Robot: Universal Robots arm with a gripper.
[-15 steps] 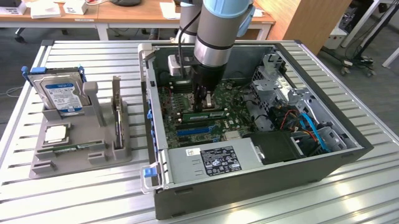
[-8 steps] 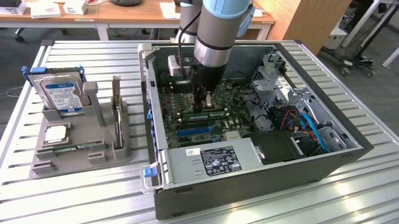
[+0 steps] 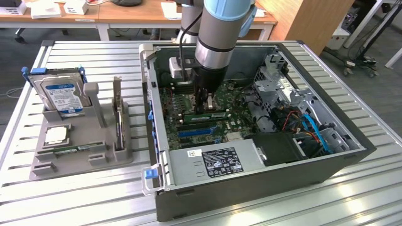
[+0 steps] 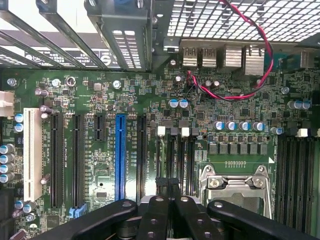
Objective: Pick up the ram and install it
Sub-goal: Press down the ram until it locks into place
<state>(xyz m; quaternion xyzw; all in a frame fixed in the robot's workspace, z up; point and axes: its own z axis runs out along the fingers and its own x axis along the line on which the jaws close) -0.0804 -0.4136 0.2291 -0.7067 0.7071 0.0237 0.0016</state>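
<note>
The slatted counter carries an open computer case lying on its side, with a grey parts stand near it on the exterior view's left. That stand holds a silver hard drive and a tall dark expansion card on edge; a thin green stick lies low in its front slot, apparently the second ram.

Inside the case, the arm reaches straight down over the motherboard. The claw is closed, fingers pressed together, its tips right at a ram stick lying in the memory slots. The fingers do not grip that stick; whether they press on its upper edge cannot be told. In the wrist view the closed claw hangs over the narrow dark slots beside the processor socket.

The step in hand looks like the install itself: seating the stick in its slot. That calls for an even, straight downward push with the stick kept aligned to the slot.
</note>
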